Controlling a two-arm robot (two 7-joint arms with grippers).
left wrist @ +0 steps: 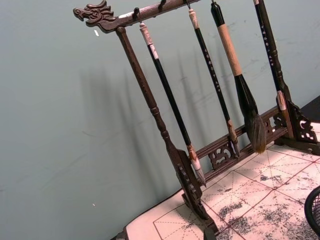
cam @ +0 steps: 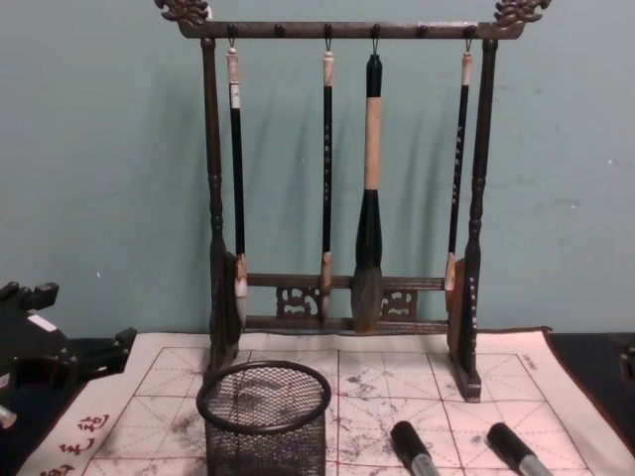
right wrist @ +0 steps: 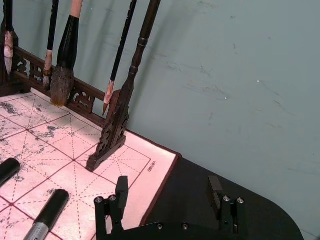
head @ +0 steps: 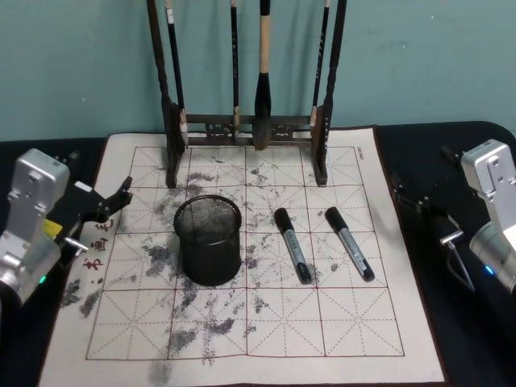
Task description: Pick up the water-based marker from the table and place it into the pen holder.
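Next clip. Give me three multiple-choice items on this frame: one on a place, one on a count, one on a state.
1. Where do the two markers lie? A. On the mat, right of the pen holder. B. Inside the pen holder. C. On the bare tabletop.
2. How many brushes hang on the brush rack? A. Two. B. Six. C. Four.
3. The right end effector is: A. Shut on a marker. B. Open, empty. C. Shut on a brush.
Answers: 1 A, both lie flat on the mat; 2 C, four hang from the top bar; 3 B, it stands open, nothing held.
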